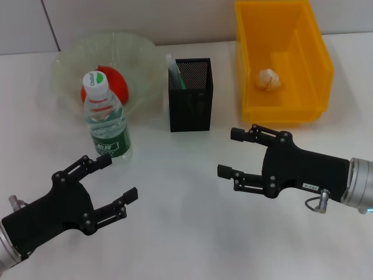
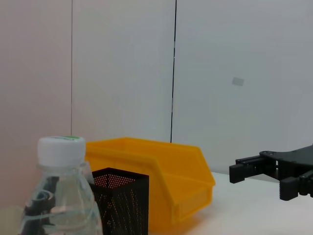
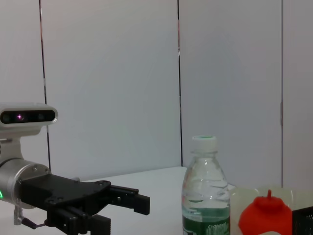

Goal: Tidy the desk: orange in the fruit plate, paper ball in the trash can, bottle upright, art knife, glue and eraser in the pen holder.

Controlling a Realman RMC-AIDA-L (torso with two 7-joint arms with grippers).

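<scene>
A white bench (image 1: pixel 186 198) carries the scene, with the black mesh pen holder (image 1: pixel 190 95) at its middle as the marker. To the holder's right stands the yellow trash can (image 1: pixel 280 64), the crumpled paper ball (image 1: pixel 268 79) lying inside on its floor. To the holder's left sits the pale-green fruit plate (image 1: pixel 70 70), the orange (image 1: pixel 111 84) resting in it. The bottle (image 1: pixel 107 119) stands upright, white cap on, just in front of the plate and left of the holder. Nearer than the holder, the left gripper (image 1: pixel 119 178) hovers open and empty close to the bottle; the right gripper (image 1: pixel 233 153) hovers open and empty in front of the trash can. A pale stick-like item (image 1: pixel 175 73) pokes from the holder.
</scene>
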